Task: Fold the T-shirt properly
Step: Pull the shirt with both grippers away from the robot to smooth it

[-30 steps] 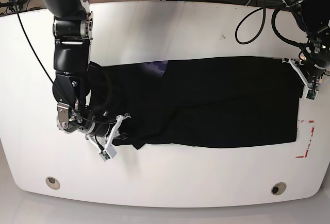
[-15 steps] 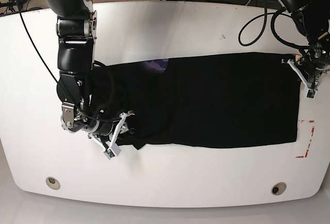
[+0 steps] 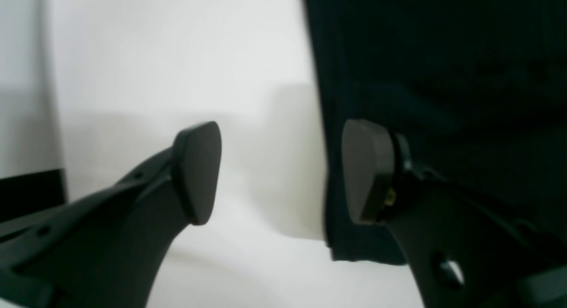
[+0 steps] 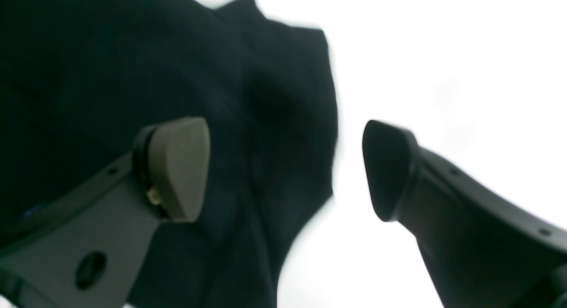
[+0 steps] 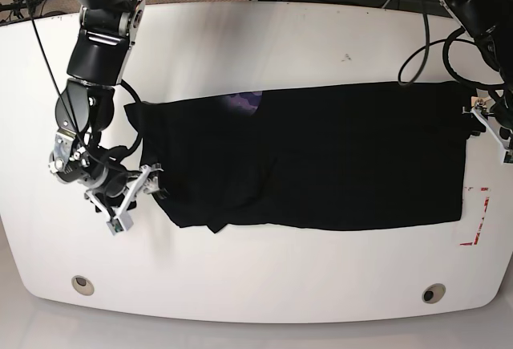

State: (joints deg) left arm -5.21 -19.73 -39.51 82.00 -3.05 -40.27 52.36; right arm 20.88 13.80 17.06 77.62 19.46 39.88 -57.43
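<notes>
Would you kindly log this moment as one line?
T-shirt: flat on table | left gripper: open, at edge | right gripper: open, at edge

clearance | bare table all round the T-shirt | red tape corner lies flat near its hem

Black T-shirt spread as a long folded band across white table, a purple patch showing at its upper edge. Right gripper just off the shirt's rumpled end, jaws apart, nothing held. Left gripper beside the opposite end, near red tape marks.
</notes>
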